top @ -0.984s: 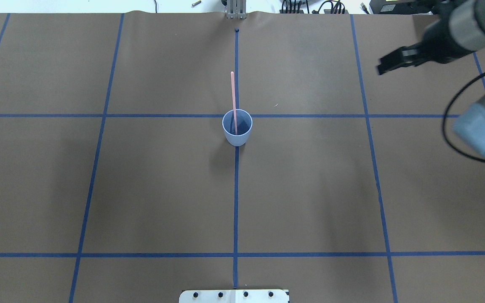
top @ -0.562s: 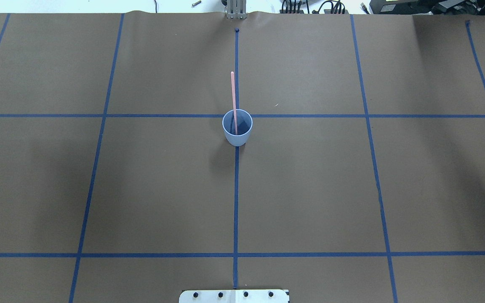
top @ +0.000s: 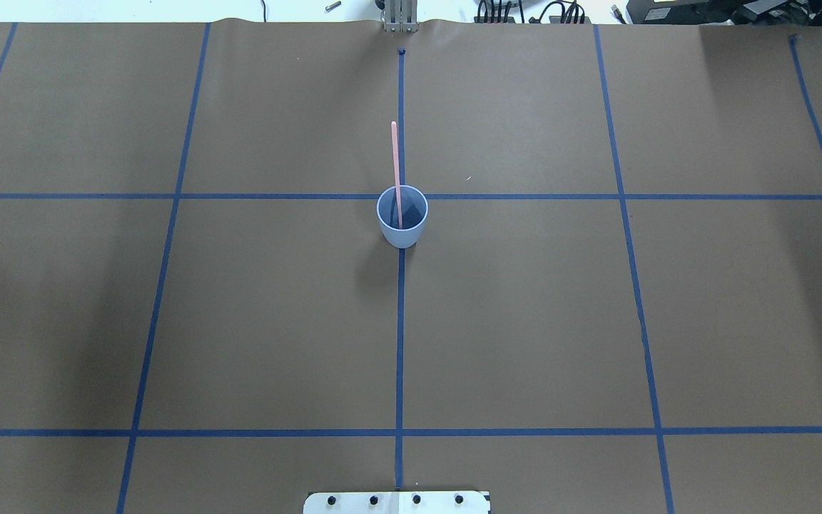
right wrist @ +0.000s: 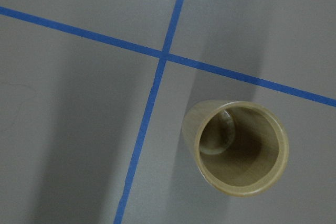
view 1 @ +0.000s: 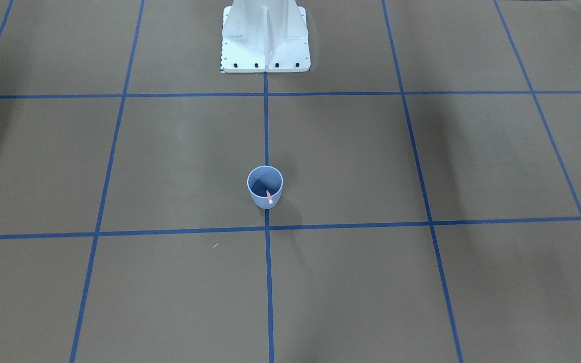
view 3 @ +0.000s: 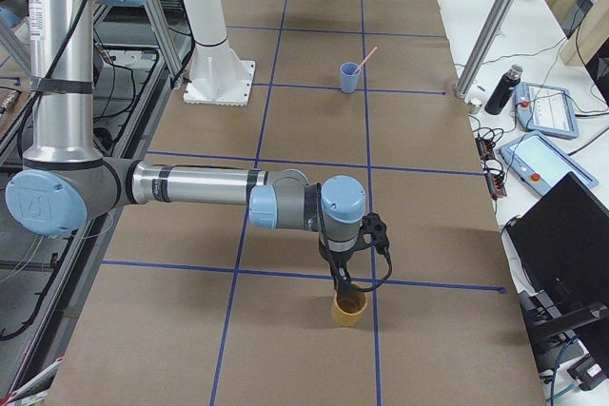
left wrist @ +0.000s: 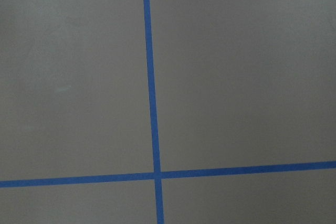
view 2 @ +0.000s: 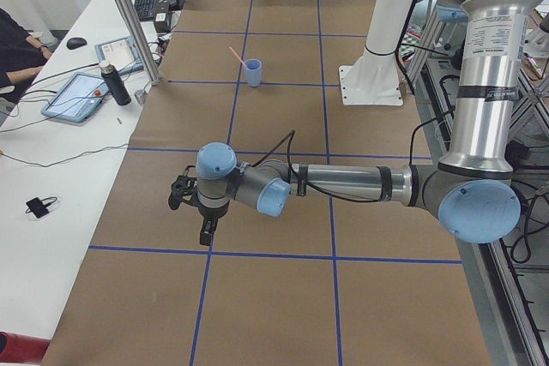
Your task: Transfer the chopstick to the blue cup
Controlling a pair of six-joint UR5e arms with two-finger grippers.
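Note:
The blue cup (top: 402, 218) stands upright at the table's middle on a tape crossing; it also shows in the front view (view 1: 265, 186). One pale pink chopstick (top: 396, 164) stands in it, leaning on the far rim and sticking well out. No other chopstick is in view. My left gripper (view 2: 207, 234) hangs low over bare table at my left end; it is open. My right gripper (view 3: 341, 284) hangs just above a tan cup (view 3: 349, 309) at my right end; it is open too. Neither wrist view shows fingers.
The tan cup (right wrist: 235, 148) is upright and looks empty inside. The robot's white base (view 1: 265, 35) stands at the near middle edge. A metal post (view 2: 129, 19), a bottle (view 2: 114, 83) and tablets sit on the operators' side.
My right arm, seen at the overhead view's upper right a second ago, has swung out of that view. The cup and chopstick have not moved.

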